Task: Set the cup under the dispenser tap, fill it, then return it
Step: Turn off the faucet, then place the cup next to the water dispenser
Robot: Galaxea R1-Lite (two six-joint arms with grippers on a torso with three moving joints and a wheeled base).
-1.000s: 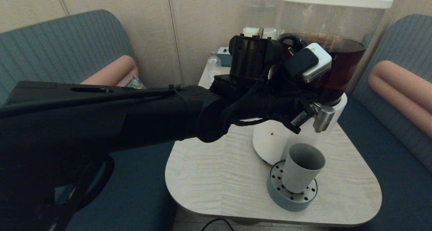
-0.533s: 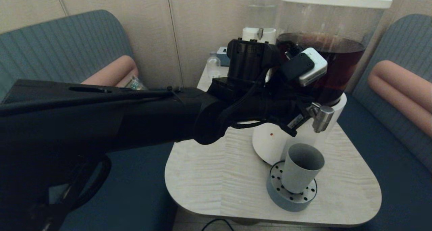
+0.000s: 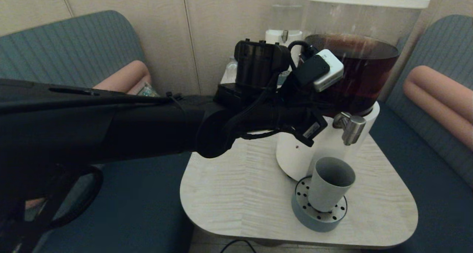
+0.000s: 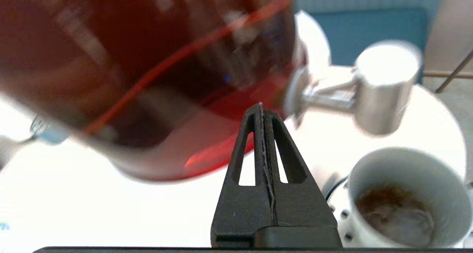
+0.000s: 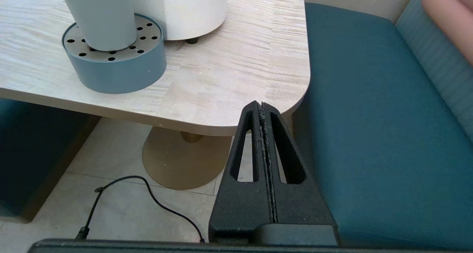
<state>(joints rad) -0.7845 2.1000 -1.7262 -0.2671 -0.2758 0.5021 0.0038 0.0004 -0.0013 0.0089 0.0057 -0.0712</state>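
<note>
My left gripper (image 4: 263, 108) is up in the air beside the dispenser's clear tank (image 3: 354, 66), its two fingers pressed flat against each other with nothing between them. In the left wrist view the fingertips sit just beside the dispenser tap (image 4: 380, 86), close to where its short metal stem meets the white base (image 3: 299, 153), but not touching it as far as I can tell. In the head view my left arm reaches across from the left, and its wrist hides the gripper itself, ending just short of the tap (image 3: 349, 125).

The cup (image 3: 330, 188) is below my left fingers and apart from them, standing upright on the round perforated drip tray (image 3: 301, 208), directly under the tap. From the left wrist camera I look down into the cup (image 4: 404, 197) and see a little brownish liquid at its bottom.

My right gripper (image 5: 263, 107) is low and off the near edge of the wooden table (image 5: 236, 75), above the floor beside the teal bench seat (image 5: 373, 108). Its fingers are likewise pressed together and hold nothing. The cup (image 5: 99, 16) and the tray (image 5: 122, 66) are well apart from it, farther in on the tabletop.

A second, smaller dispenser (image 3: 286, 12) stands behind the big one.
</note>
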